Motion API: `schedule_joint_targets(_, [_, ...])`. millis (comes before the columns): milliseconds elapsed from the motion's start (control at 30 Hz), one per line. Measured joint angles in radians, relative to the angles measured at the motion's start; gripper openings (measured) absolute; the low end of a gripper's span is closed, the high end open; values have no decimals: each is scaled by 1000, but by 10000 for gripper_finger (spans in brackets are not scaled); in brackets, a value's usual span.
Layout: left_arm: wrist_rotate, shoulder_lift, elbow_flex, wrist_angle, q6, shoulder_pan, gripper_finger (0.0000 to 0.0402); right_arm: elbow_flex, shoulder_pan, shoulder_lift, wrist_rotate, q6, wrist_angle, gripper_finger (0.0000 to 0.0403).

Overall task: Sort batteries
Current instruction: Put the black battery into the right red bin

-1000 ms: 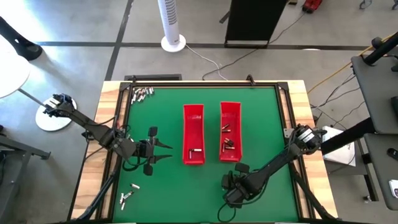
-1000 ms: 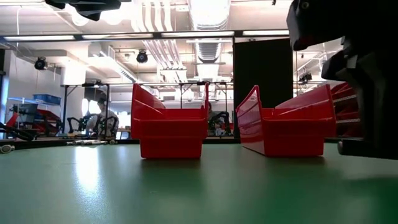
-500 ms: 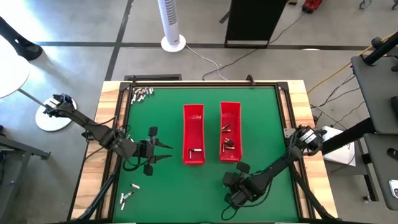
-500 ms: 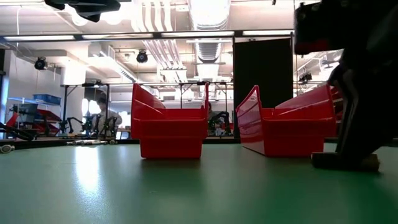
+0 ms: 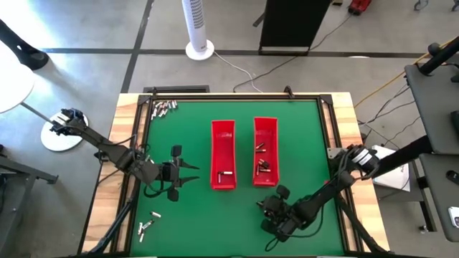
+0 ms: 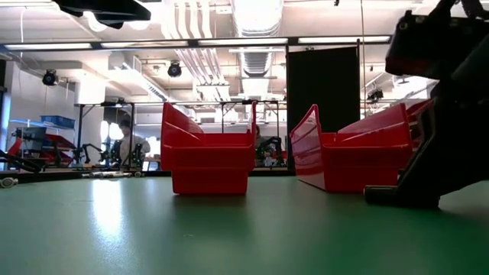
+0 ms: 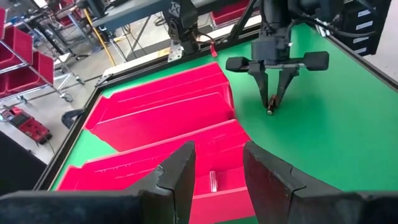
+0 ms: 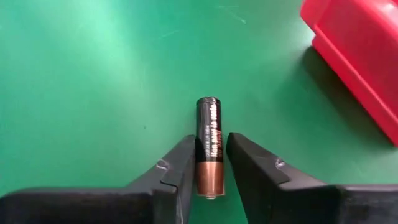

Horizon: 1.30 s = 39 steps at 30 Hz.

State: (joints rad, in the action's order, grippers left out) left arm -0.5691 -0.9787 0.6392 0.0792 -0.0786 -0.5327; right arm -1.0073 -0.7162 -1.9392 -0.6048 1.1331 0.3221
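One black-and-copper battery (image 8: 209,124) lies flat on the green mat, just in front of the right red tray's near end. My right gripper (image 8: 210,146) is down at the mat with one finger along each long side of it, slightly open; the left wrist view shows that gripper (image 7: 272,107) from across the trays. More batteries lie in the left tray (image 5: 228,174), in the right tray (image 5: 262,166), at the far left corner (image 5: 163,107) and near the left front (image 5: 147,226). My left gripper (image 7: 217,155) hovers open and empty beside the left tray. My right gripper's fingers (image 8: 180,158) stand close along both long sides of the battery's copper end (image 8: 208,177). Whether they touch it I cannot tell. They come slanting down from above and lie along the battery. The battery rests lengthwise on the mat.
Two long red trays, left (image 5: 215,143) and right (image 5: 275,136), stand side by side at mid-table. The mat is bounded by a black frame (image 5: 237,97) with wooden margins. Open green mat lies between the trays and the left arm, and along the near edge.
My right gripper has come down from above the mat to its surface by the right tray's near end, and it has tipped more steeply downward and rolled as it sank. My left gripper has kept still.
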Motion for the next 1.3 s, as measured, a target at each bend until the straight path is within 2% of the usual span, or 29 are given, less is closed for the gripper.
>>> schedule_joint_targets(167, [0, 0, 0, 0, -8, 0, 116, 49, -1, -1, -26, 35, -38, 100])
schedule_joint_targets(400, [0, 0, 0, 1, -9, 0, 116, 88, -1, -6, -73, -13, -123, 58])
schedule_joint_targets(500, [0, 0, 0, 1, -9, 0, 116, 88, -1, -6, -72, -19, -123, 42])
schedule_joint_targets(700, [0, 0, 0, 1, -9, 0, 116, 69, 2, -1, -41, -53, -103, 42])
schedule_joint_targets(900, [2, 0, 0, 3, 3, 0, 116, -31, 14, 45, 28, -79, 88, 45])
schedule_joint_targets(1167, [2, 0, 0, 2, 6, 0, 116, -204, 78, 74, 167, -248, 328, 47])
schedule_joint_targets(1300, [3, 0, 0, 4, 6, 0, 116, -272, 117, 74, 184, -334, 410, 45])
